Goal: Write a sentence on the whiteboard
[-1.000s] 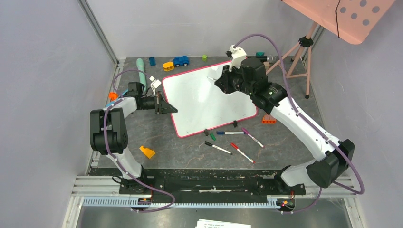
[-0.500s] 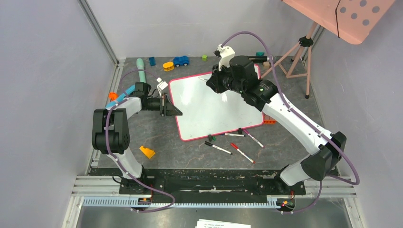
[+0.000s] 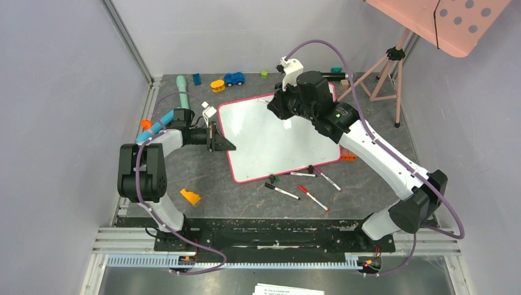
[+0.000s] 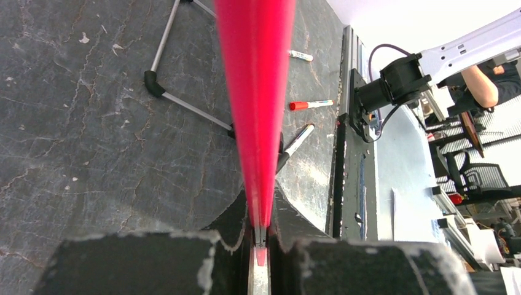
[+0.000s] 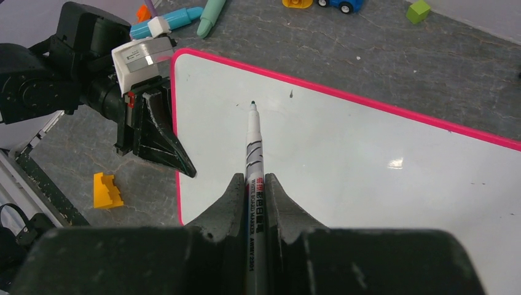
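The whiteboard [image 3: 276, 138], glossy white with a pink-red rim, lies slanted on the dark table. My left gripper [image 3: 230, 146] is shut on its left rim, which the left wrist view shows edge-on as a red strip [image 4: 258, 92] pinched in that gripper [image 4: 261, 196]. My right gripper [image 5: 253, 178] is shut on a white marker [image 5: 254, 147] with its dark tip over the board's [image 5: 368, 160] upper left part. I cannot tell whether the tip touches. The sentence is not in view: the board's face carries only a small dark dot [image 5: 291, 94].
Several loose markers [image 3: 282, 191] lie just in front of the board's near edge. A yellow block [image 3: 190, 196] sits near left and an orange block [image 3: 348, 157] by the board's right corner. Toys [image 3: 233, 78] line the back. A tripod [image 3: 387, 74] holds a pink dotted panel [image 3: 454, 21].
The board, held by my left gripper, has swung and shifted slightly right. My right arm has carried the marker left, towards the board's upper left. Little has moved in the last half second.
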### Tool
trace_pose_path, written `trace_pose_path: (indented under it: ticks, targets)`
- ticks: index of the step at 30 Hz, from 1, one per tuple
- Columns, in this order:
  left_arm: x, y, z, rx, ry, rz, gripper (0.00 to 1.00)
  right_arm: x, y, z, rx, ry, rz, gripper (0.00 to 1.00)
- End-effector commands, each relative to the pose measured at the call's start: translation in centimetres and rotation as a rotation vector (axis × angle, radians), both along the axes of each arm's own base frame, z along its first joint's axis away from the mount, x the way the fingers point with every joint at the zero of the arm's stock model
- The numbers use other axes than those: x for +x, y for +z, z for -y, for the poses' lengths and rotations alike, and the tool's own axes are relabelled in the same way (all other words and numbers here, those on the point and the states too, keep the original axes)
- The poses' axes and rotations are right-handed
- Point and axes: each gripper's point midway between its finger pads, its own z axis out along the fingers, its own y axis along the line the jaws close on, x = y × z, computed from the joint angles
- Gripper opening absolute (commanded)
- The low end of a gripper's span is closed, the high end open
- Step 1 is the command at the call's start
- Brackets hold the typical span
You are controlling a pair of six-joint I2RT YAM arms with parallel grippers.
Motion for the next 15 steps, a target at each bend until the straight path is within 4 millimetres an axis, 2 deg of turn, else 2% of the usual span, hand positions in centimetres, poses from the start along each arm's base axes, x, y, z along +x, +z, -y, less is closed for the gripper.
trace_pose_path:
  ticks: [1, 6, 10, 15]
  targets:
    - [0.2, -1.6, 0.2, 0.070, 0.089, -0.035, 0.02, 0.7, 2.9, -0.1, 0.029, -0.012, 0.072, 0.00]
    - [1.7, -0.8, 0.7, 0.004, 0.124, -0.041, 0.02, 1.0, 3.1, 0.2, 0.023, -0.037, 0.081, 0.00]
    - [3.3, -0.5, 0.5, 0.026, 0.189, -0.071, 0.02, 1.3, 2.8, 0.2, 0.017, -0.044, 0.077, 0.00]
    - [3.8, -0.4, 0.5, 0.040, 0.157, -0.107, 0.02, 1.7, 2.7, -0.1, 0.014, -0.043, 0.073, 0.00]
